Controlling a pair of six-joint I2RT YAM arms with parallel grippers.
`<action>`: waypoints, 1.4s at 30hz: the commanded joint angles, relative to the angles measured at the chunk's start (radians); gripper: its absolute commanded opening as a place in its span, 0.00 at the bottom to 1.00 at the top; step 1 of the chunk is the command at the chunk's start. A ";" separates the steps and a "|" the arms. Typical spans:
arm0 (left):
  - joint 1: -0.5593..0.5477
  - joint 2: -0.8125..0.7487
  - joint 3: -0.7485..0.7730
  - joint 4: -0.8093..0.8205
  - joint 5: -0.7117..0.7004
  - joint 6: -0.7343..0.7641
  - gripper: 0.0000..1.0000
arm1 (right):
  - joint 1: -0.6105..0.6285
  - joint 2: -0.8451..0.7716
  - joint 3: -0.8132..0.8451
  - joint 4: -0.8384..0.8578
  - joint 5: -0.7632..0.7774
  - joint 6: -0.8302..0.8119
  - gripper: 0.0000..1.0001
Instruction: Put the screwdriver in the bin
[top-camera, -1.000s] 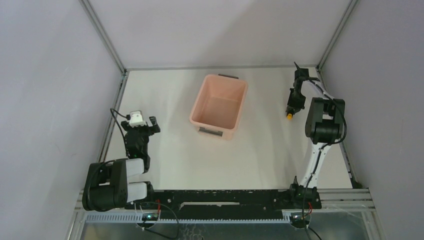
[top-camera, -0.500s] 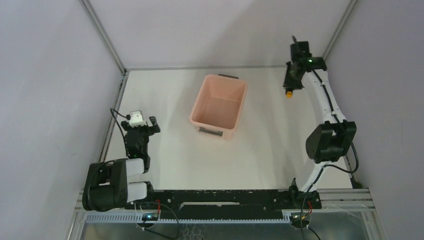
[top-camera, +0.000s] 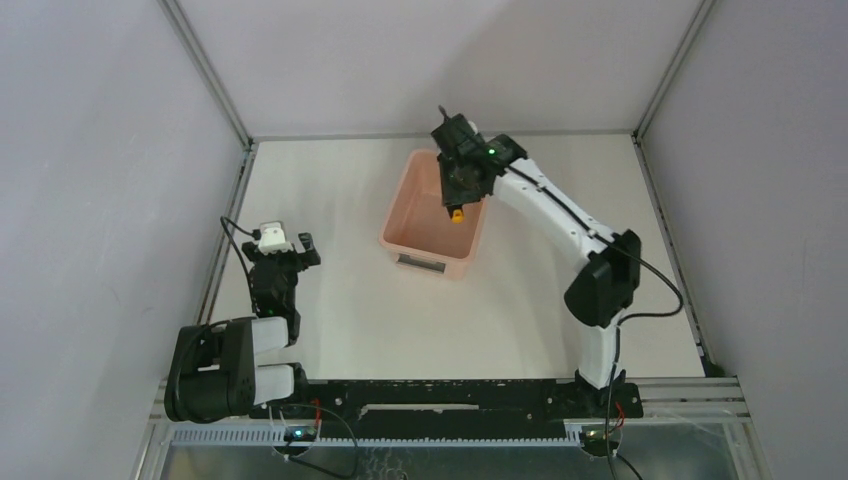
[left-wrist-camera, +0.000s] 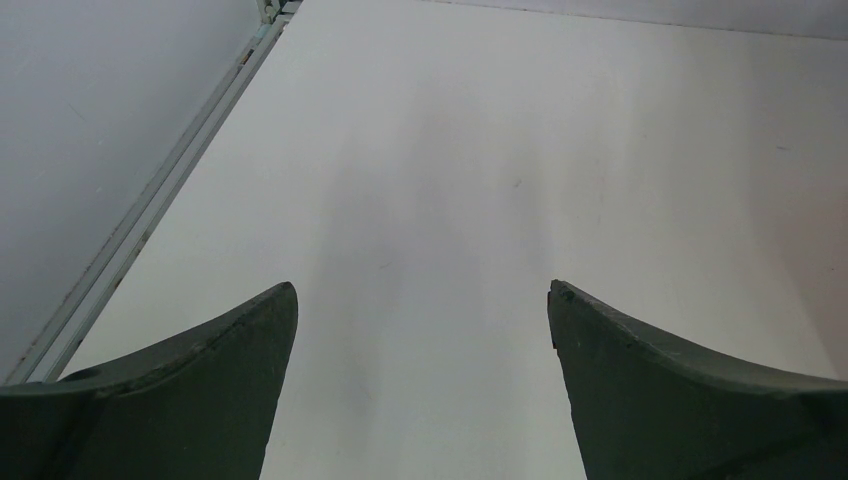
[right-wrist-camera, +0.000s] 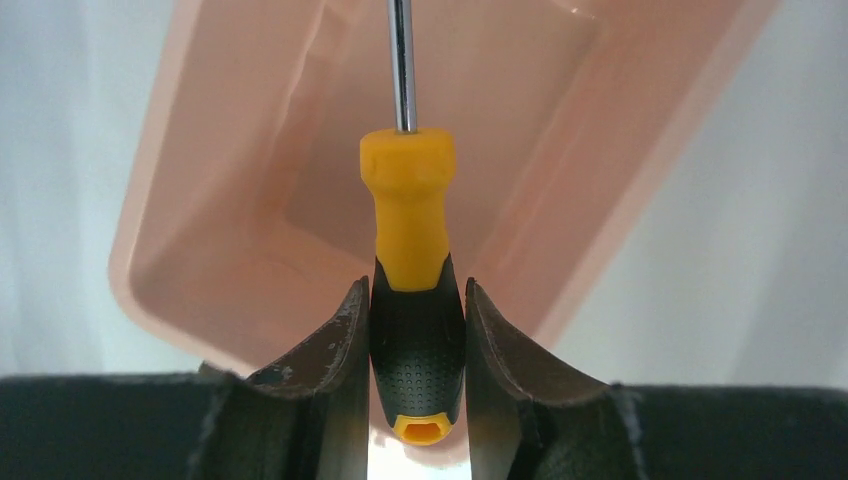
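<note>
The pale pink bin (top-camera: 405, 225) stands mid-table, its inside bare in the right wrist view (right-wrist-camera: 250, 150). My right gripper (top-camera: 457, 195) hangs over the bin's far right part, shut on the screwdriver (top-camera: 456, 212). In the right wrist view the fingers (right-wrist-camera: 340, 350) clamp the black grip of the screwdriver (right-wrist-camera: 410, 200); its yellow-orange neck and thin shaft point over the bin's opening. My left gripper (top-camera: 287, 248) rests at the table's left, open and empty, its fingers (left-wrist-camera: 230, 350) wide apart over bare table.
Grey walls and metal frame posts (top-camera: 205, 70) enclose the white table (top-camera: 560, 260). The right arm (top-camera: 560, 215) stretches diagonally from the near right across to the bin. A metal rail (left-wrist-camera: 150, 210) runs along the table's left edge.
My right arm has swung from the table's far right to above the bin, carrying the screwdriver with it. The left arm has not moved.
</note>
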 joint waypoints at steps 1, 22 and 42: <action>-0.006 -0.009 0.039 0.025 -0.003 0.013 1.00 | 0.018 0.084 -0.006 0.094 0.056 0.137 0.09; -0.007 -0.008 0.038 0.026 -0.003 0.013 1.00 | 0.035 0.298 -0.167 0.307 -0.026 0.162 0.44; -0.007 -0.008 0.038 0.026 -0.003 0.013 1.00 | -0.020 -0.176 -0.154 0.191 0.255 -0.040 1.00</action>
